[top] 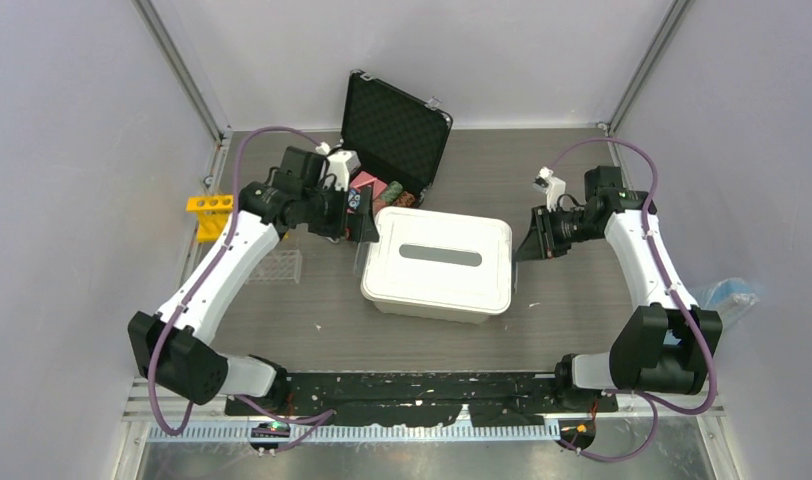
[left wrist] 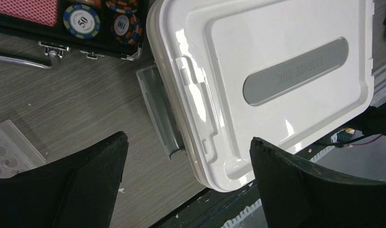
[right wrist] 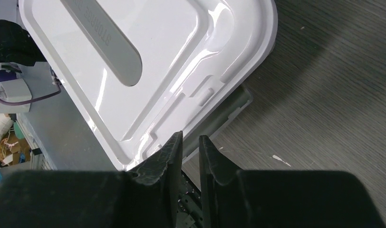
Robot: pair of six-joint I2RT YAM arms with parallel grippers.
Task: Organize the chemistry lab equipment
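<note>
A white storage box (top: 437, 262) with its lid on sits mid-table between my arms. My left gripper (top: 362, 235) (left wrist: 187, 138) hangs open over the box's left end, where the grey latch (left wrist: 158, 109) stands swung out from the lid; nothing is between the fingers. My right gripper (top: 522, 245) (right wrist: 190, 137) is at the box's right end, shut to a narrow slit just above the other grey latch (right wrist: 229, 107), which runs past beyond the fingertips. A yellow tube rack (top: 210, 215) and a clear tube rack (top: 277, 265) (left wrist: 10, 147) stand at the left.
An open black case (top: 394, 130) with poker chips (left wrist: 82, 21) stands behind the box. A pale blue, clear item (top: 727, 295) lies at the right edge. A black strip (top: 422, 385) runs along the near edge. Walls close in on both sides.
</note>
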